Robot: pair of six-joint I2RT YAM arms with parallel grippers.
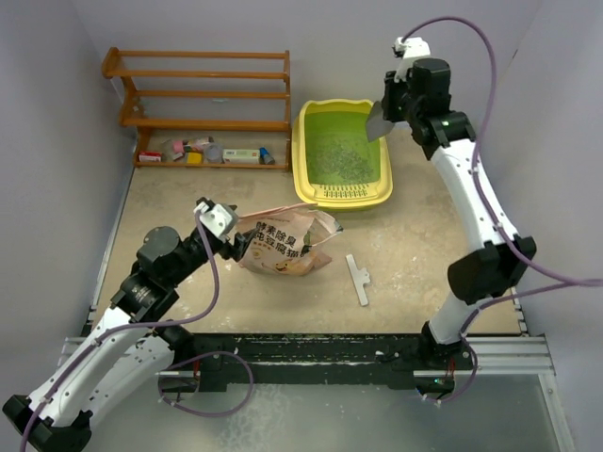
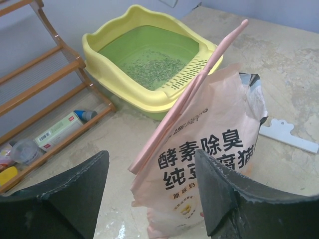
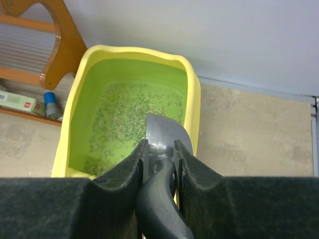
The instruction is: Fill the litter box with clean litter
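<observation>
The desk [image 1: 424, 273] is a pale, gritty slab, with a wooden rack [image 1: 203, 94] against the far wall on the left. The box [image 1: 298, 151] sits at the far middle, just right of the rack. Its green basin holds only a thin scatter of litter [image 3: 124, 124], and the green floor shows through almost everywhere. By my judgement the fill has barely begun.

The bag [image 1: 283, 250] slumps on the desk, just in front of the box, with its mouth torn open and a pink strip running up one side. The left fingers [image 2: 75, 194] stand wide on either side of it and grip nothing. I cannot tell whether they touch the bag.

The right fingers [image 3: 119, 184] are closed narrowly on the dark handle of the scoop [image 3: 167, 132]. Its grey blade hangs over the right side of the basin, near the yellow wall. Whether it carries any grains is hidden. A white strip [image 1: 358, 280] lies flat on the desk to the right of the bag.

The bag is the main risk. It is unheld and soft, so a scoop pushed into it could tip it and spill litter across the desk. The thin handle could also twist between the fingers under a full load. Tipping so close to the wall could send grains over the rim.
</observation>
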